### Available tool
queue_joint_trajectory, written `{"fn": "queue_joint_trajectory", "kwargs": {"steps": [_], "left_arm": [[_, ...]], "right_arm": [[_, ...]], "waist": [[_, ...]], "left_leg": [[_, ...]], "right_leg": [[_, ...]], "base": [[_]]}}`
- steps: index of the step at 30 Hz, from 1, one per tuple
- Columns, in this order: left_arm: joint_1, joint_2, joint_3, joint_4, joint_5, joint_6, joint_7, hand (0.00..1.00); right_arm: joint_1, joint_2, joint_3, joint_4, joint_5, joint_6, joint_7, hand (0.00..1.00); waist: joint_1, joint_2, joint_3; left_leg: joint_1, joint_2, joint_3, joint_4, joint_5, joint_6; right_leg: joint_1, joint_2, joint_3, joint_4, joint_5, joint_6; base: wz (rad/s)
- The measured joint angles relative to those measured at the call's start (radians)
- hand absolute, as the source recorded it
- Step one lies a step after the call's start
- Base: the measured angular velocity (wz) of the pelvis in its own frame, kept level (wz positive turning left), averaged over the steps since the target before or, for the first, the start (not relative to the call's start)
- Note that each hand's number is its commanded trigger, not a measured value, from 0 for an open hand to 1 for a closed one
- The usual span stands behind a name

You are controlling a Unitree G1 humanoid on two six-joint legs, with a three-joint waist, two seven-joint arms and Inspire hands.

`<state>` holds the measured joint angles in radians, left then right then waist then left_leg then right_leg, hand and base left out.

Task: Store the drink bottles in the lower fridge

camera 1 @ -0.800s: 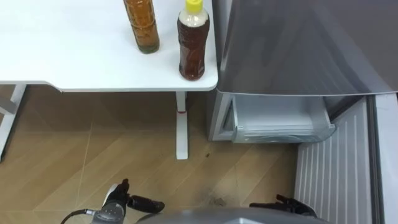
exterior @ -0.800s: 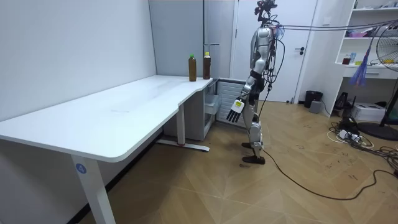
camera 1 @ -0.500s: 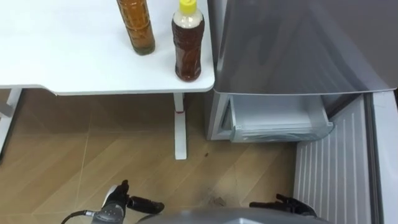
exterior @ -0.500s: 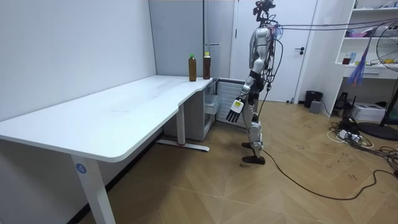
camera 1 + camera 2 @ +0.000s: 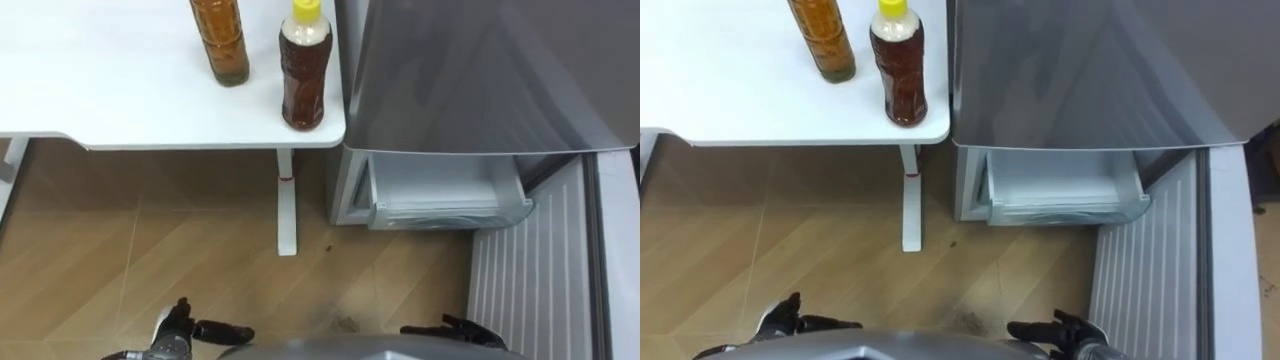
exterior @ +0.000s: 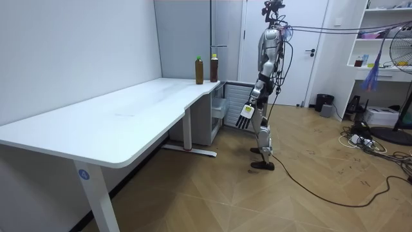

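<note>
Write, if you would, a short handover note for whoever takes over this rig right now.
The left robot hand is open and holds nothing, low by the robot's side.
The right robot hand is open and holds nothing as well.
Both drinks stand on the white table, near its corner beside the fridge: the yellow-capped bottle and the second bottle.
Done: the lower fridge drawer is pulled out; no bottle shows in it.
Left: pick up each bottle and set it in the drawer.
</note>
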<state>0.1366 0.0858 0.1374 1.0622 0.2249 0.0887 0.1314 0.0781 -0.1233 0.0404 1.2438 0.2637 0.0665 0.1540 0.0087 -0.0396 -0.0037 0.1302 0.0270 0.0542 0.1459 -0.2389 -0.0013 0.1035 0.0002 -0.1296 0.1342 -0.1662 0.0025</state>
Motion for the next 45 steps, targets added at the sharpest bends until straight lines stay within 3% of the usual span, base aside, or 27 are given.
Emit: {"fn": "queue_joint_trajectory", "kwargs": {"steps": [9, 16, 21, 23, 25, 30, 34, 38, 42, 45], "left_arm": [[0.054, 0.005, 0.018, 0.028, -0.103, 0.024, 0.093, 0.0], [0.072, 0.009, 0.102, 0.033, -0.203, 0.037, 0.165, 0.0], [0.069, 0.019, 0.159, -0.024, -0.45, 0.042, 0.256, 0.0], [0.069, 0.02, 0.222, -0.095, -0.643, 0.041, 0.306, 0.0], [0.068, 0.021, 0.247, -0.153, -0.768, 0.028, 0.348, 0.0], [0.062, 0.02, 0.283, -0.328, -0.911, -0.009, 0.458, 0.0], [0.062, 0.02, 0.287, -0.547, -0.918, -0.055, 0.566, 0.0], [0.063, 0.021, 0.273, -0.775, -0.794, -0.11, 0.645, 0.0], [0.067, 0.021, 0.259, -0.951, -0.68, -0.119, 0.676, 0.0], [0.062, 0.025, 0.246, -1.096, -0.53, -0.122, 0.689, 0.0]], "right_arm": [[0.0, -0.005, -0.002, 0.001, 0.0, 0.0, -0.016, 0.0], [0.001, -0.005, -0.014, 0.002, 0.001, 0.012, -0.022, 0.0], [-0.006, -0.006, -0.022, 0.001, 0.006, 0.041, -0.034, 0.0], [-0.001, -0.006, -0.03, -0.004, 0.005, 0.044, -0.039, 0.0], [0.006, -0.006, -0.035, -0.014, 0.005, 0.044, -0.045, 0.0], [0.038, -0.007, -0.044, -0.084, -0.015, 0.038, -0.066, 0.0], [0.048, -0.007, -0.066, -0.088, -0.03, 0.019, -0.076, 0.0], [0.063, -0.007, -0.073, -0.09, -0.027, -0.007, -0.077, 0.0], [0.066, -0.004, -0.075, -0.089, -0.029, -0.013, -0.078, 0.0], [0.069, -0.005, -0.084, -0.089, -0.036, -0.02, -0.081, 0.0]], "waist": [[0.0, 0.017, 0.0], [0.0, 0.02, 0.0014], [0.005, 0.024, 0.0012], [0.012, 0.026, 0.0019], [0.024, 0.029, 0.0027], [0.03, 0.037, 0.0034], [0.029, 0.051, 0.0006], [0.027, 0.054, -0.0001], [0.024, 0.047, -0.001], [0.021, 0.043, -0.0014]], "left_leg": [[0.002, 0.0, -0.004, 0.002, 0.0, 0.0], [0.007, -0.003, -0.016, 0.005, 0.0, 0.0], [0.006, -0.005, -0.033, 0.008, 0.0, 0.001], [0.009, -0.005, -0.033, 0.008, 0.0, 0.001], [0.013, -0.005, -0.03, 0.006, 0.0, 0.001], [0.013, -0.004, -0.03, 0.004, -0.001, 0.001], [0.02, -0.004, -0.033, 0.005, -0.001, 0.001], [0.021, -0.004, -0.032, 0.005, -0.001, 0.001], [0.016, -0.005, -0.039, 0.004, -0.001, 0.001], [0.018, -0.006, -0.046, 0.006, -0.001, 0.001]], "right_leg": [[0.004, 0.0, -0.009, 0.001, 0.001, -0.001], [0.016, -0.003, -0.01, -0.002, 0.0, -0.001], [0.017, -0.003, -0.011, -0.002, 0.0, -0.001], [0.018, -0.003, -0.01, -0.002, -0.001, -0.003], [0.018, -0.003, -0.008, -0.001, -0.003, -0.003], [0.016, -0.001, -0.004, -0.001, -0.003, -0.003], [0.015, 0.0, 0.003, 0.002, -0.003, -0.004], [0.017, 0.001, 0.011, 0.004, -0.003, -0.004], [0.014, 0.001, 0.009, 0.001, -0.003, -0.004], [0.022, 0.0, 0.001, 0.0, -0.003, -0.004]], "base": [[0.0], [0.05], [0.01], [0.0], [-0.05], [-0.02], [-0.06], [-0.04], [0.02], [0.08]]}}
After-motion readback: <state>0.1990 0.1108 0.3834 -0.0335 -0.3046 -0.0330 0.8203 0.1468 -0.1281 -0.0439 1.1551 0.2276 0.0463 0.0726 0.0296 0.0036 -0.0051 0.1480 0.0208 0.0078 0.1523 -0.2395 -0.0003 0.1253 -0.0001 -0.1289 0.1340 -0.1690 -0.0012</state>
